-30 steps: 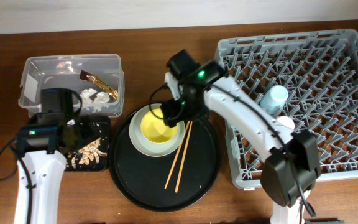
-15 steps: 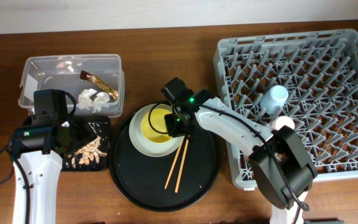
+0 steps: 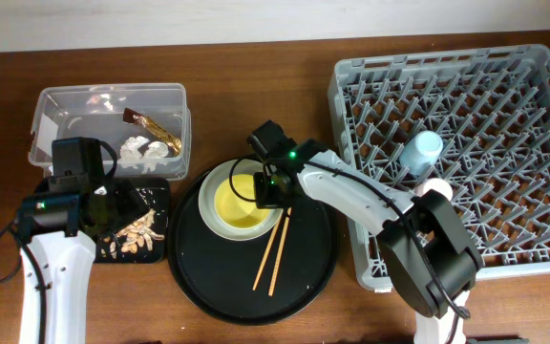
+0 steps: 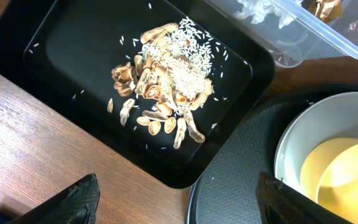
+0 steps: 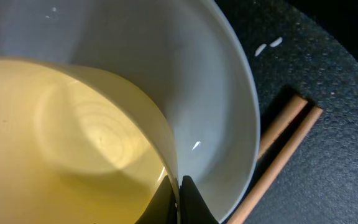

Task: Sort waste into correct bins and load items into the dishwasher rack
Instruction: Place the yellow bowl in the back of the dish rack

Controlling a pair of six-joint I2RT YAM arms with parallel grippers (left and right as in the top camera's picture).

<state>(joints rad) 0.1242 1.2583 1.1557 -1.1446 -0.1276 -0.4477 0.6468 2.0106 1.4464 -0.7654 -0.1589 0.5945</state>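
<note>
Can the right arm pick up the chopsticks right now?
Probably not yet: the right fingers are pinched shut on the yellow bowl. The chopsticks lie uncovered just beside the plate, so it must let go first.

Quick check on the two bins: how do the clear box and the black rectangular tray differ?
The clear box is see-through with tall walls; the black tray is opaque and shallow. The clear box holds tissue wads and a gold wrapper; the black tray holds crumbly food scraps. The clear box sits farther back, the black tray in front of it. Both are rectangular and similar in footprint.
</note>
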